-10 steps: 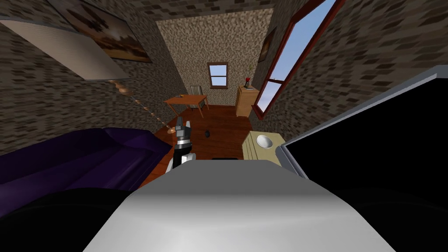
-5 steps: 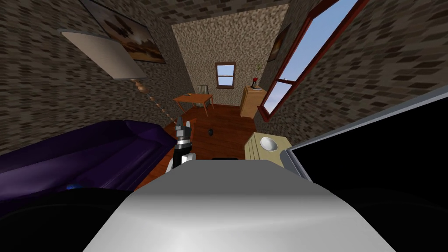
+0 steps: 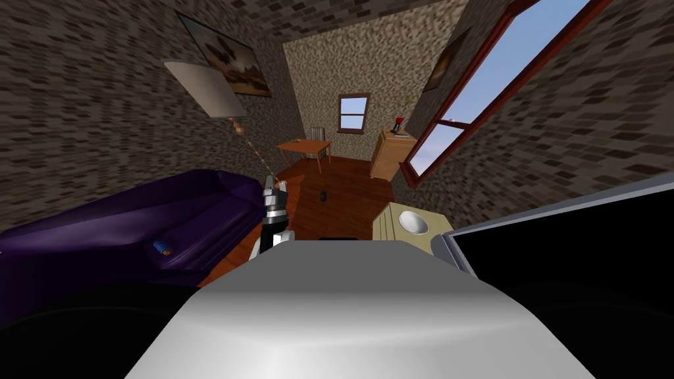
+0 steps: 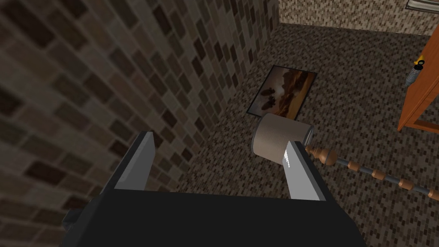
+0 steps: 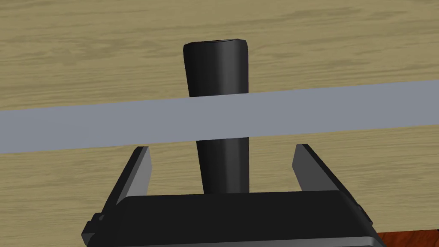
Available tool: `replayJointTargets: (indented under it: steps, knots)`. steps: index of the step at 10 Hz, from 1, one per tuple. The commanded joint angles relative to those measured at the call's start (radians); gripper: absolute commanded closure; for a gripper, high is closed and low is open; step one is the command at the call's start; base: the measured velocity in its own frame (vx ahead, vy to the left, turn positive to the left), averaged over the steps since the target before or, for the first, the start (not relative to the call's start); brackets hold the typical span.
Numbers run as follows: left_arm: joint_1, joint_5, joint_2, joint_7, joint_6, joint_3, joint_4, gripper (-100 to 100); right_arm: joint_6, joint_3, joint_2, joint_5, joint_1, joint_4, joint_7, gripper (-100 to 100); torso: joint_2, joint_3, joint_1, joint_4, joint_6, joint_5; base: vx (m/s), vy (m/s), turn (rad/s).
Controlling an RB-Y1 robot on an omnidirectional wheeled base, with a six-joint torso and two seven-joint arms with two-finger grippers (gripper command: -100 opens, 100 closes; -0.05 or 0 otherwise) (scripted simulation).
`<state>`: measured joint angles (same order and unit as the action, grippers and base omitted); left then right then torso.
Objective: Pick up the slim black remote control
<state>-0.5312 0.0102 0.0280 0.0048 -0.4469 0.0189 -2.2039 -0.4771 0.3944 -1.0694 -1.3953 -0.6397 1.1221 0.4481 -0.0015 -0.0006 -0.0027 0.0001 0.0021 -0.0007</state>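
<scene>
In the right wrist view a slim black remote control lies lengthwise on a pale wooden surface. It runs out from between the fingers of my right gripper. That gripper is open, with each finger standing well off the remote's sides. A flat grey band crosses in front of the remote and hides its middle. My left gripper is raised ahead of my chest by the sofa's end, and in its own wrist view the left gripper is open and empty.
A purple sofa with a small blue item fills the left. A black screen in a grey frame stands close on the right, beside a pale cabinet bearing a white bowl. A small dark object lies on the wooden floor.
I have turned left: the room has slid rightwards in the head view, more of the sofa shows and the blue item on it has come into sight. The left arm keeps its pose.
</scene>
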Motion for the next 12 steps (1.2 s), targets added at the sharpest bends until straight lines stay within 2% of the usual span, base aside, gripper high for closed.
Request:
replayJointTargets:
  steps: [1,2,3,5,6,7,11,12]
  knots:
    - [0.000,0.000,0.000,0.000,0.000,0.000,0.000,0,0.000,0.000,0.000,0.000,0.000,0.000,0.000,-100,0.000,0.000,0.000,0.000,0.000,0.000,-0.013,0.002,0.035]
    - [0.000,0.000,0.000,0.000,0.000,0.000,0.000,0,0.002,0.001,-0.001,-0.001,0.000,-0.003,0.002,0,-0.001,0.000,0.000,0.000,0.001,0.000,0.000,0.000,0.000]
    - [0.000,0.000,0.000,0.000,0.000,0.000,0.000,0,0.021,0.013,0.029,-0.005,0.010,-0.025,0.009,-100,-0.002,-0.001,0.000,0.000,0.001,0.000,-0.005,-0.019,0.067]
    - [0.000,0.000,0.000,0.000,0.000,0.000,0.000,0,0.044,0.029,0.066,-0.010,0.021,-0.053,0.017,-100,-0.002,-0.001,0.000,0.000,0.001,0.000,-0.005,0.006,0.019]
    - [0.000,0.000,0.000,0.000,0.000,0.000,0.000,0,0.039,0.027,0.058,-0.012,0.019,-0.045,0.009,-100,-0.002,-0.001,0.000,0.000,0.001,0.000,0.000,0.000,0.000]
    - [0.000,0.000,0.000,0.000,0.000,0.000,0.000,0,0.042,0.028,0.061,-0.012,0.020,-0.048,0.013,100,-0.002,-0.001,0.000,0.000,0.001,0.000,0.000,0.000,0.000]
    - [0.000,0.000,0.000,0.000,0.000,0.000,0.000,0,0.042,0.027,0.060,-0.012,0.020,-0.047,0.014,100,-0.001,-0.001,-0.001,0.000,0.002,-0.001,0.001,0.000,0.003]
    - [0.000,0.000,0.000,0.000,0.000,0.000,0.000,0,0.042,0.027,0.060,-0.012,0.020,-0.047,0.014,0,-0.001,-0.001,-0.001,0.000,0.002,-0.001,0.000,0.000,0.000]
